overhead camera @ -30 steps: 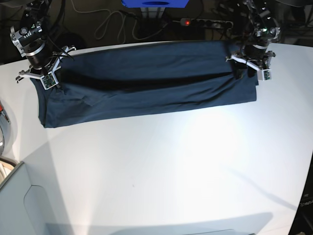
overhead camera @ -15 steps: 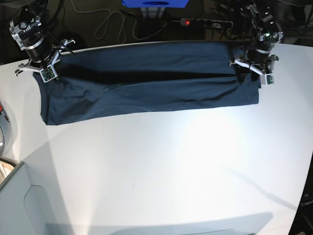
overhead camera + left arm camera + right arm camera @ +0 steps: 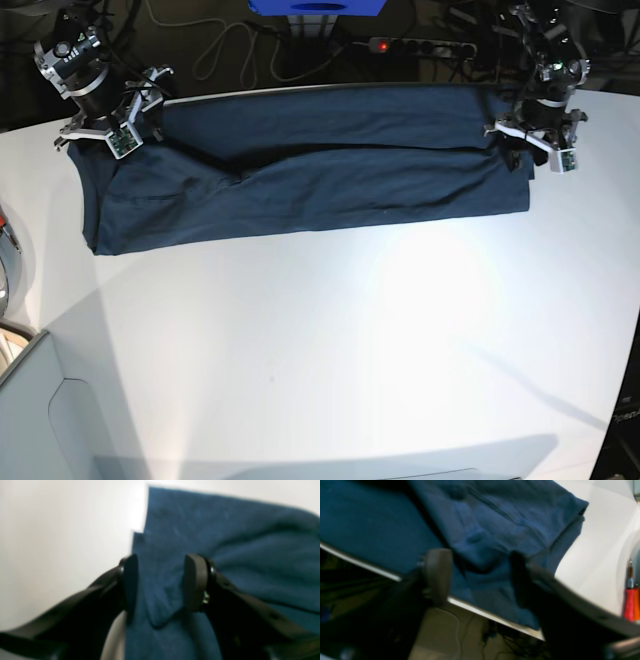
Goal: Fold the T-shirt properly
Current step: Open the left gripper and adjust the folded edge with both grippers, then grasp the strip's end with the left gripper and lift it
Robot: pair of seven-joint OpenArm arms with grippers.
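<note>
The T-shirt [image 3: 310, 175] lies along the table's [image 3: 350, 350] far edge, between both arms' fingers [image 3: 195, 582]

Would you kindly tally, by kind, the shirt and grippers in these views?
T-shirt: 1
Grippers: 2, the left gripper and the right gripper, both open
Total: 3
</note>
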